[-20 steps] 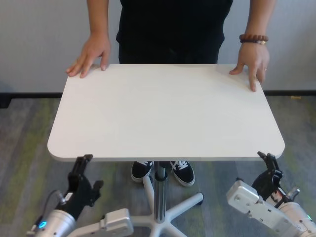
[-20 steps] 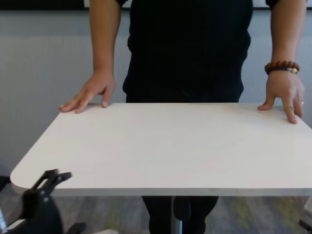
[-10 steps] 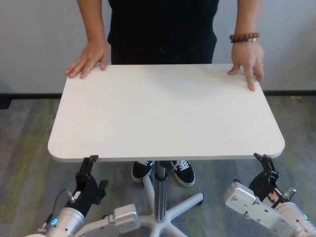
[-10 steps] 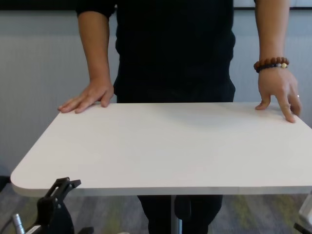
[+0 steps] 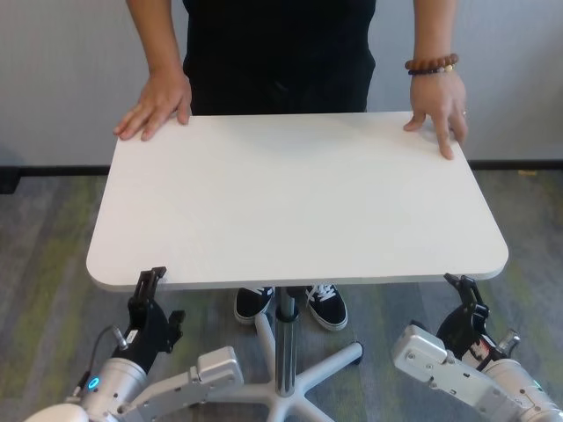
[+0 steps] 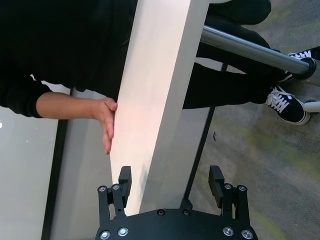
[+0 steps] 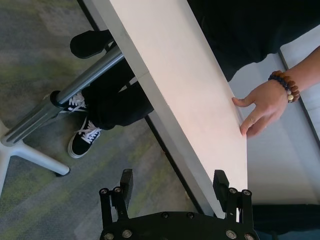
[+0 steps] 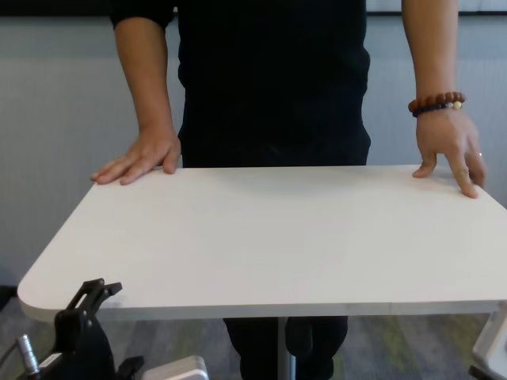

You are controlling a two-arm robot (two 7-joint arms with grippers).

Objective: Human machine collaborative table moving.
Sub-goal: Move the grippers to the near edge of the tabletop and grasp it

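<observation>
My left claw (image 6: 170,187) released, fingers straddling the surface (image 5: 299,202) near edge, my right claw (image 7: 175,192) likewise released, human (image 5: 277,53) hands flat on far edge.

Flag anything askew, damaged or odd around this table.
Nothing stands out. The table sits level and unmarked, the person's hands flat on its far edge. The left pincer and right pincer are open, straddling the near edge without clamping it.
</observation>
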